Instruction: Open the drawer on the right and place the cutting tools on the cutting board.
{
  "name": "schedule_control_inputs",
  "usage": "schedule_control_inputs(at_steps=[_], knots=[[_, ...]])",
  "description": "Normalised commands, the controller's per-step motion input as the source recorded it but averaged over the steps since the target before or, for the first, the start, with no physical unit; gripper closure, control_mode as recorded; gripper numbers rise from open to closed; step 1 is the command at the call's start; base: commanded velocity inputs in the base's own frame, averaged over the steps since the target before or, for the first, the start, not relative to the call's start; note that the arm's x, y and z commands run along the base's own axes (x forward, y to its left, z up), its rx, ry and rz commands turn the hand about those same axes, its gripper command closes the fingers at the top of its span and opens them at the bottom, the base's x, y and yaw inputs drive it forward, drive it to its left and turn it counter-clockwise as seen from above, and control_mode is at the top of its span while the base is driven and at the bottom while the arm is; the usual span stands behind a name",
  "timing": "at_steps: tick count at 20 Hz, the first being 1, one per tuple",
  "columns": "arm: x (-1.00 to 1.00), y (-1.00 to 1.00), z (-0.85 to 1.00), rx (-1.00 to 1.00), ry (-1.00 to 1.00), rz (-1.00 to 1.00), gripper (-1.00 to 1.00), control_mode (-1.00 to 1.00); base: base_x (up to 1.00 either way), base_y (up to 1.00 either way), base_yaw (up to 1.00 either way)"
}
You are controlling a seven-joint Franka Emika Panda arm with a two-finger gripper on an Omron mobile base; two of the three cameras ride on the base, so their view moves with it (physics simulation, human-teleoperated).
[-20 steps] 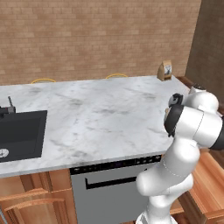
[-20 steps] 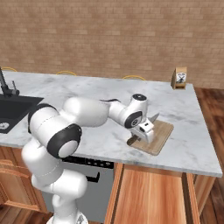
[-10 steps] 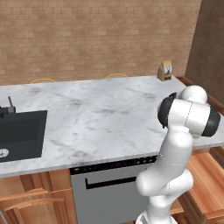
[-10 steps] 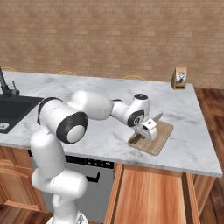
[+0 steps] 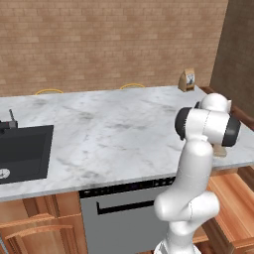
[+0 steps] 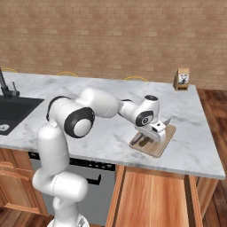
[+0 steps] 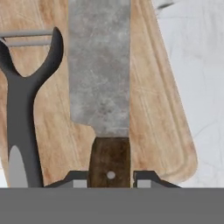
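Observation:
My gripper (image 7: 110, 176) is shut on the brown wooden handle of a knife (image 7: 99, 65), whose broad grey blade runs out over the cutting board (image 7: 148, 100). A dark grey Y-shaped peeler (image 7: 21, 105) lies on the board just left of the blade. In the right base view the gripper (image 6: 153, 132) hangs low over the tan cutting board (image 6: 165, 141) near the counter's front edge, and the blade tip (image 6: 166, 120) sticks out to the right. Below the counter the warm-brown drawer (image 6: 150, 195) stands pulled open; it also shows in the left base view (image 5: 238, 198).
A small brown paper bag (image 6: 182, 79) stands at the counter's far right corner. A black sink (image 5: 22, 151) is set in the counter's left end, with the grey dishwasher front (image 5: 124, 213) below. My own arm arches across the counter towards the board.
The arm's elbow and upper links have swung round and straightened. The gripper has stayed over the board, shifting only slightly right with the knife.

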Motion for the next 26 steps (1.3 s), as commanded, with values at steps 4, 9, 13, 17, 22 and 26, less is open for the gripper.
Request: schedule_control_inputs(at_steps=[4, 9, 13, 17, 22, 26], knots=[[0.0, 0.0, -0.09, 0.0, 0.01, 0.0, -1.0, -1.0, 0.0, 0.0, 0.0], [-0.01, 0.0, 0.07, 0.0, 0.0, 0.0, -1.0, -1.0, 0.0, 0.0, 0.0], [-0.26, 0.04, 0.77, 0.0, -0.05, 0.0, -1.0, -1.0, 0.0, 0.0, 0.0], [-0.42, 0.36, 0.83, 0.0, -0.01, 0.0, -1.0, -1.0, 0.0, 0.0, 0.0], [-0.55, 0.79, 0.62, -0.01, 0.0, 0.0, -1.0, -1.0, 0.0, 0.0, 0.0], [-0.72, 0.89, 0.4, -0.02, 0.0, 0.0, -1.0, -1.0, 0.0, 0.0, 0.0]])
